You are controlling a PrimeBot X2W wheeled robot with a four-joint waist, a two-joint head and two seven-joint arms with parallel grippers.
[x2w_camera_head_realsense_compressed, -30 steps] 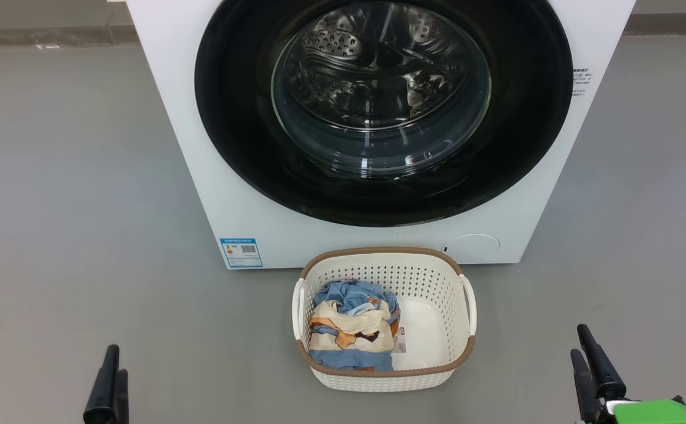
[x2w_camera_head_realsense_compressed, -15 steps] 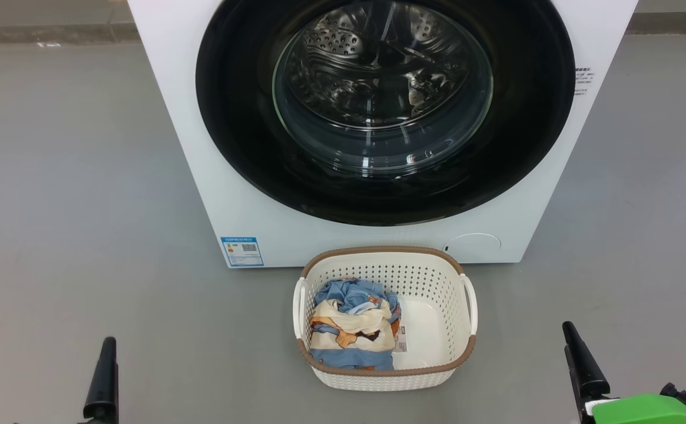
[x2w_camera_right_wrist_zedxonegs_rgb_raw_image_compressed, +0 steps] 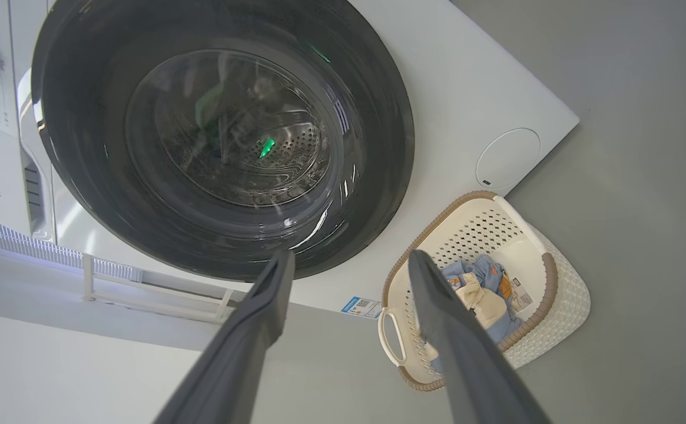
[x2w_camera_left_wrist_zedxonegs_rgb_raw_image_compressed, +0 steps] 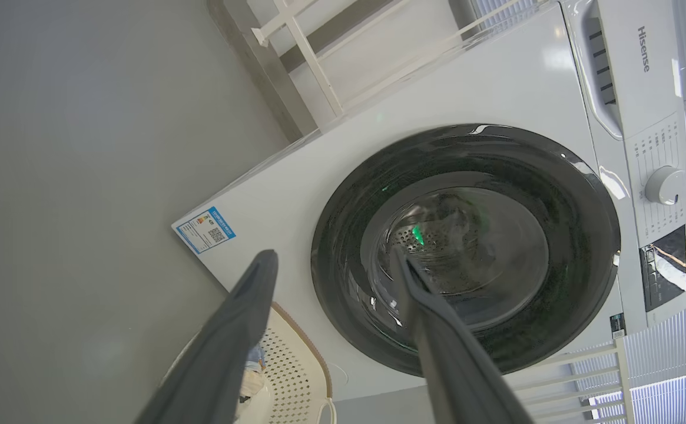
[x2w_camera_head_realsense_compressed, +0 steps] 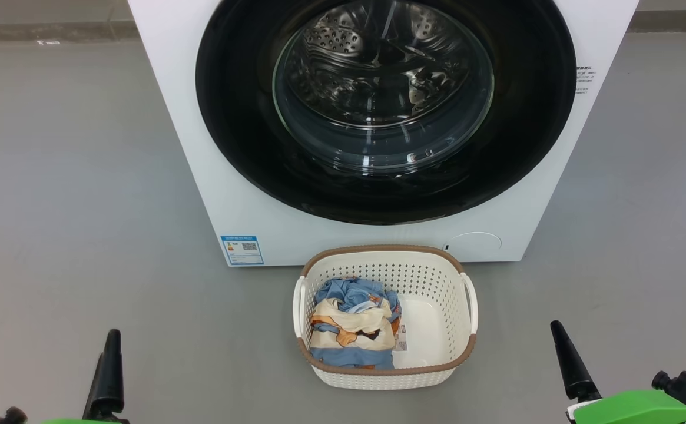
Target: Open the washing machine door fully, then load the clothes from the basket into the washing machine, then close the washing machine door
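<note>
The washing machine [x2w_camera_head_realsense_compressed: 178,118] stands ahead of me on the grey floor. Its door [x2w_camera_head_realsense_compressed: 237,118] is shut flat against the white front, and the steel drum shows through the glass. Right before it sits the basket [x2w_camera_head_realsense_compressed: 378,249] with the clothes [x2w_camera_head_realsense_compressed: 351,330] bundled in its left half. My left gripper [x2w_camera_head_realsense_compressed: 110,341] hangs low at the left, my right gripper [x2w_camera_head_realsense_compressed: 556,331] low at the right, both well short of the basket. In the wrist views the left gripper [x2w_camera_left_wrist_zedxonegs_rgb_raw_image_compressed: 334,255] and the right gripper [x2w_camera_right_wrist_zedxonegs_rgb_raw_image_compressed: 351,255] stand open and empty, pointing at the door [x2w_camera_left_wrist_zedxonegs_rgb_raw_image_compressed: 578,253] [x2w_camera_right_wrist_zedxonegs_rgb_raw_image_compressed: 83,147].
A blue energy label [x2w_camera_head_realsense_compressed: 241,251] and a round cover [x2w_camera_head_realsense_compressed: 475,242] mark the machine's lower front. The dial [x2w_camera_left_wrist_zedxonegs_rgb_raw_image_compressed: 663,184] sits on the top panel. A white rack [x2w_camera_left_wrist_zedxonegs_rgb_raw_image_compressed: 295,41] stands beside the machine. Open grey floor [x2w_camera_head_realsense_compressed: 83,206] lies on both sides of the basket.
The right gripper has drifted left and turned, so its fingers now line up one behind the other. The left gripper has risen slightly. Green wrist covers show more. Door, basket and clothes are unchanged.
</note>
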